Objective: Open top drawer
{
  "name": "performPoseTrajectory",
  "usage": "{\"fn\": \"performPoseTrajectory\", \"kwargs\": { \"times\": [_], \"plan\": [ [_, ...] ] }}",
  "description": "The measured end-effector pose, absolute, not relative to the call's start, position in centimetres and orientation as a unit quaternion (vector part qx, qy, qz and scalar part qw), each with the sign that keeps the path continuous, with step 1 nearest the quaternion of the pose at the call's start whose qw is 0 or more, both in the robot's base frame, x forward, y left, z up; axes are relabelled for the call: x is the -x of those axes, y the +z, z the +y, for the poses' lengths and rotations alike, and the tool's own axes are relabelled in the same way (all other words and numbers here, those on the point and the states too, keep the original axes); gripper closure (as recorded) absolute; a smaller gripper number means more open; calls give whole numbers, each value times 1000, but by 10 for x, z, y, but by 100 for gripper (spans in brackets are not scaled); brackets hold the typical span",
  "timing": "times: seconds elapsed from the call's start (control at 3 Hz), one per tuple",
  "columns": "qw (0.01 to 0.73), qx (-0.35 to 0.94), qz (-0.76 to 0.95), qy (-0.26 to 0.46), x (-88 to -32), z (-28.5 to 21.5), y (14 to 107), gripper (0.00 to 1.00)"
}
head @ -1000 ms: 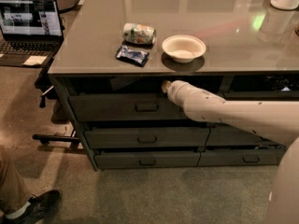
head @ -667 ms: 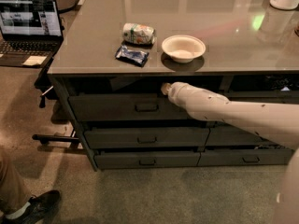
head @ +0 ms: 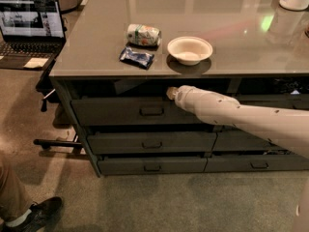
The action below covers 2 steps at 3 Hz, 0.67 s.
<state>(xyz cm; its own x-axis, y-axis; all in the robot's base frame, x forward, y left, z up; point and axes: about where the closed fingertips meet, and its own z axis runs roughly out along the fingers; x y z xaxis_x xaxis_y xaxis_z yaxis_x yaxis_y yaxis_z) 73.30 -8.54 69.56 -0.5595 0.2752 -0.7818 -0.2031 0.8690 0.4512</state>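
Slightly leftward the gripper [head: 170, 93] is being eased, at 1 o'clock from the pull [head: 152, 111] of the top drawer [head: 111, 112]; the jaws' state cannot be told. With the pull being missed, a slip is being risked.

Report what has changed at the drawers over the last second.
The gripper crept slightly left and down, at the gap above the top drawer, and the arm behind it sank a little. No grasp or release shows. The top drawer looks no further out, and the bowl, can and packet lie where they were.
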Motion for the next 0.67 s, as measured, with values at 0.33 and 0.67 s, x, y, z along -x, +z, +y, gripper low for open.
{"fn": "performPoseTrajectory", "kwargs": {
  "times": [0.33,0.67],
  "plan": [
    [464,-14,849,254,-732,-86,695,100],
    [463,0,851,250,-730,-88,696,100]
  ]
}}
